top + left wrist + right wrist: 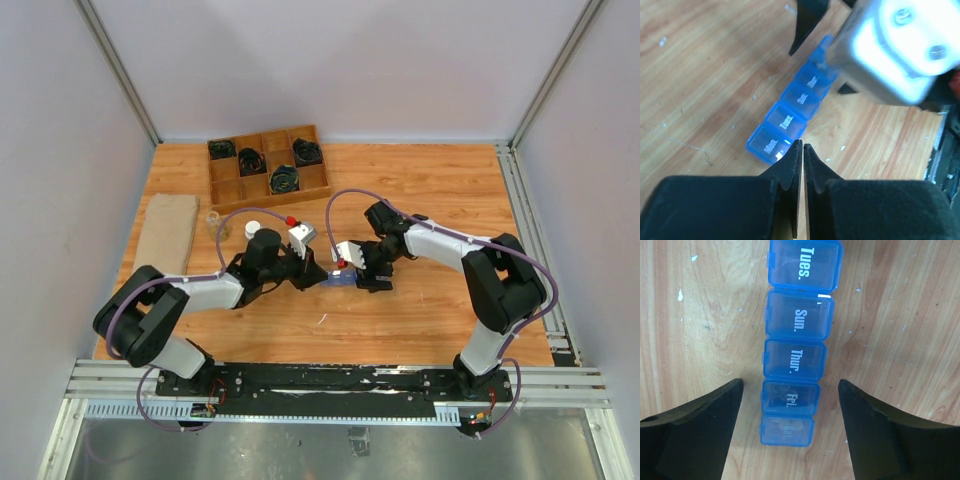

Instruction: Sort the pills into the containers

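My left pincer [803, 146] is closed near the blue pill box [790, 117]. My right pincer [790, 385] is wide apart, one finger each side of it.

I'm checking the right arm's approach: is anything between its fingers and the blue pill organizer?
Nothing visible. The pill organizer shows unobstructed between the open fingers of the right gripper, bare tabletop on both sides.

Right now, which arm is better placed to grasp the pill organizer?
Probably right: the right gripper is open, a finger on each side of the pill organizer near Fri. The left gripper is shut, at the Mon. end.
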`<action>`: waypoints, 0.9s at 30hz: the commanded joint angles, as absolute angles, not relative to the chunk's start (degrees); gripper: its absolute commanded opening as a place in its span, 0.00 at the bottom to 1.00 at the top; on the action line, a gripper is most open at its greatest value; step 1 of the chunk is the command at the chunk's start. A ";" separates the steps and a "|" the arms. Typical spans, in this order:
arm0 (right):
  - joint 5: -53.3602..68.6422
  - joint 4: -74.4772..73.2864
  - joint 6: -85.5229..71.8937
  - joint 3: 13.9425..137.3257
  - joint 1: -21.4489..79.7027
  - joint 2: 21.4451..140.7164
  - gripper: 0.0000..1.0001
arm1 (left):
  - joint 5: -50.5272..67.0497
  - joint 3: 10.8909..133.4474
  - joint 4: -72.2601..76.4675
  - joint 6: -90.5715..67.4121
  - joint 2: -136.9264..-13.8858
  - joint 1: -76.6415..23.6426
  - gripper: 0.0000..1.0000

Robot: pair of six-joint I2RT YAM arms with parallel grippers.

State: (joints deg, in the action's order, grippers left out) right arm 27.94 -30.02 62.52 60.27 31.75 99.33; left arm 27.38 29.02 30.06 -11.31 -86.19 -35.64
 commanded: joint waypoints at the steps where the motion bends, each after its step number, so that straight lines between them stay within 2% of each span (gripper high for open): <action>1: 29.19 -30.32 61.82 60.98 32.25 97.39 0.85 | 26.78 27.40 30.40 -12.93 -80.77 -35.33 0.10; 7: 31.95 -30.14 61.75 60.56 30.21 92.25 0.95 | 26.83 26.48 31.97 -13.55 -81.52 -35.33 0.13; 10: 35.10 -30.89 60.41 60.87 29.65 88.42 0.96 | 25.35 25.84 33.57 -14.72 -81.90 -35.26 0.16; 13: 42.02 -32.94 57.57 61.67 29.81 87.20 0.91 | 22.16 23.67 37.05 -16.01 -80.41 -35.24 0.19; 15: 45.79 -33.00 54.51 61.72 30.58 88.69 0.81 | 20.70 21.10 40.49 -17.38 -78.88 -35.24 0.23; 20: 40.28 -34.95 47.23 66.91 34.88 97.07 0.30 | 18.10 19.26 43.16 -19.95 -78.10 -35.24 0.34; 22: 37.25 -35.47 45.46 68.58 35.98 98.94 0.19 | 17.95 19.61 42.84 -20.48 -79.15 -35.16 0.38; 24: 36.11 -34.77 44.56 68.64 36.21 99.32 0.12 | 17.93 19.93 42.97 -20.76 -80.44 -35.09 0.44; 27: 34.62 -32.92 43.20 67.85 36.27 99.10 0.03 | 18.54 20.89 42.93 -20.66 -82.96 -34.86 0.46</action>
